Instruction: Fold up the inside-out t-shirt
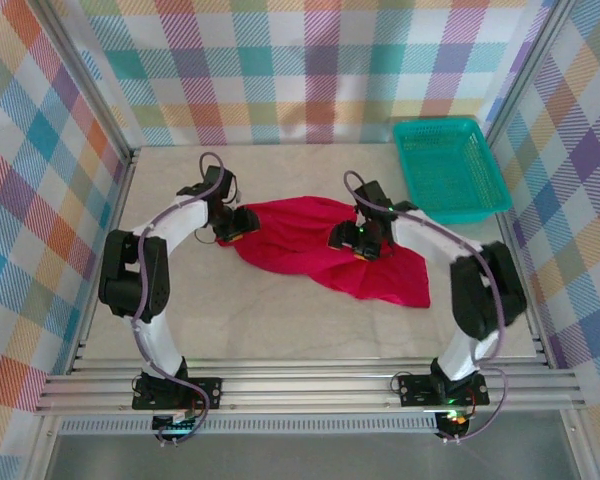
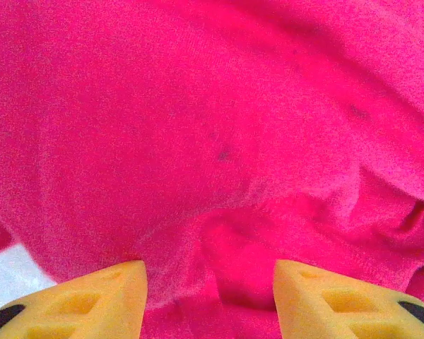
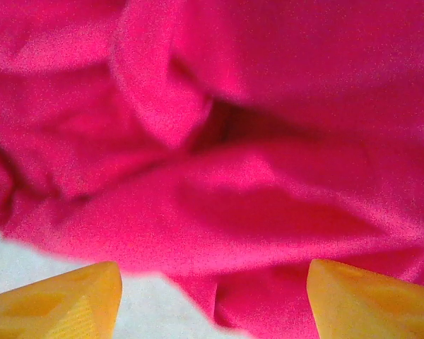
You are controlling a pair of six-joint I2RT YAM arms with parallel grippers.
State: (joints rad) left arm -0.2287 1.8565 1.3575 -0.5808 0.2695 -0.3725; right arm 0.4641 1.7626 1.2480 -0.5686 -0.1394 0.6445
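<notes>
1. The inside-out t-shirt (image 1: 320,245) lies unfolded in a rumpled, slanting heap at mid-table (image 1: 280,320), apart from the teal basket (image 1: 450,165) at the far right.
2. We judge it light, limp and not fragile. It should sag from any single pinch and drag along the smooth top rather than lift flat.
3. We think an edge or corner is the best place to hold it, not the bunched middle. Up close we see only folds, no clear hem.
4. The left gripper (image 1: 242,222) sits at the shirt's left end. Its fingers (image 2: 106,304) are apart, with a ridge of cloth between them.
5. The right gripper (image 1: 348,240) is over the middle, jaws wide and holding nothing. A cloth edge and bare table show between its fingers (image 3: 360,300).
6. Both arms arch inward, wrists pitched down.
</notes>
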